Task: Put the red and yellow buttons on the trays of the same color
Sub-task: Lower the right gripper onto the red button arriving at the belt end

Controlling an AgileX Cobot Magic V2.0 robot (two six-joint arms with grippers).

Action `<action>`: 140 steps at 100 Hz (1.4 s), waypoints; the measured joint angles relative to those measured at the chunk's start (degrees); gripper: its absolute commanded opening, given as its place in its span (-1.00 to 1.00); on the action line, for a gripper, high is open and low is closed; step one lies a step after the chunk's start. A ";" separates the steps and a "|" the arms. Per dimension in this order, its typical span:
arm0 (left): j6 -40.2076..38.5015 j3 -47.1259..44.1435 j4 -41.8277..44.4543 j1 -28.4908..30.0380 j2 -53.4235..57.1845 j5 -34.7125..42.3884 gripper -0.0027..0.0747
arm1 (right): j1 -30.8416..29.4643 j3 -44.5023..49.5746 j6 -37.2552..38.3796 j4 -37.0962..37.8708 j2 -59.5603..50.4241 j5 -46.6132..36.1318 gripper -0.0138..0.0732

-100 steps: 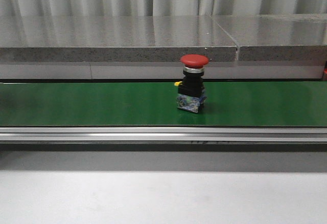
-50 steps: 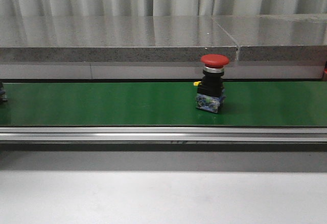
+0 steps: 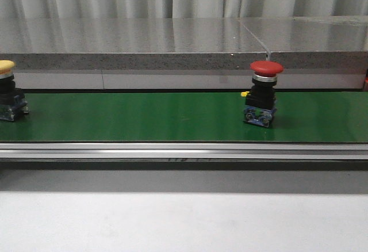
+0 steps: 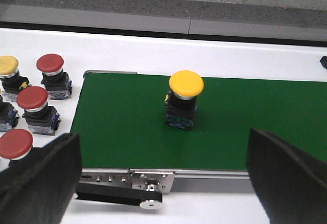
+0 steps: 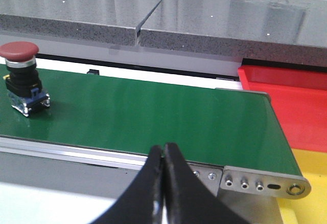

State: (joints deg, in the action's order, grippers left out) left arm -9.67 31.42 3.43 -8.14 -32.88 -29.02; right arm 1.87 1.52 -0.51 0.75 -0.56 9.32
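A red button (image 3: 265, 68) on a black base stands upright on the green belt (image 3: 144, 117), right of centre; the right wrist view shows the same red button (image 5: 19, 51) well beyond my right gripper (image 5: 163, 150), which is shut on nothing. A yellow button (image 3: 6, 66) stands at the belt's left edge. In the left wrist view this yellow button (image 4: 186, 83) stands ahead of my open left gripper (image 4: 163, 155), whose fingers (image 4: 43, 175) are spread wide. A red tray (image 5: 294, 101) and a yellow tray (image 5: 306, 211) lie past the belt's end.
Several spare red buttons (image 4: 50, 63) and a yellow spare button (image 4: 7, 65) stand on the white table beside the belt's start. A grey stone ledge (image 3: 172, 42) runs behind the belt. A metal rail (image 3: 184, 150) edges its front.
The red button has ridden the belt rightward, from centre to right of centre. The yellow button has come into the front view at the left edge.
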 measured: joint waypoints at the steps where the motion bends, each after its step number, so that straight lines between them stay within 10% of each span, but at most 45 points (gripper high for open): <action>1: 0.00 -0.23 0.01 0.00 0.32 0.00 0.36 | 0.00 0.00 0.00 0.00 0.00 -0.13 -0.84; 26: 0.00 -3.41 0.01 0.00 6.91 -0.37 -0.99 | 0.00 0.00 0.00 0.00 0.00 -2.99 -0.84; 56: 0.00 -3.50 0.01 0.00 7.25 -0.78 -0.98 | 0.00 -5.80 0.00 -6.85 1.54 -0.10 -0.84; 101: 0.00 -3.50 0.01 0.00 7.25 -0.92 -0.98 | 0.00 -37.15 0.09 -8.03 30.19 30.56 -0.84; 140: 0.00 -3.50 0.01 0.00 7.25 -0.96 -0.98 | 0.00 -44.37 0.09 -8.05 49.78 33.42 -0.83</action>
State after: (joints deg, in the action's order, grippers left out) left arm -9.67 27.92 3.44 -8.14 -25.62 -29.98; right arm 1.87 -42.85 -0.42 -7.30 49.23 42.75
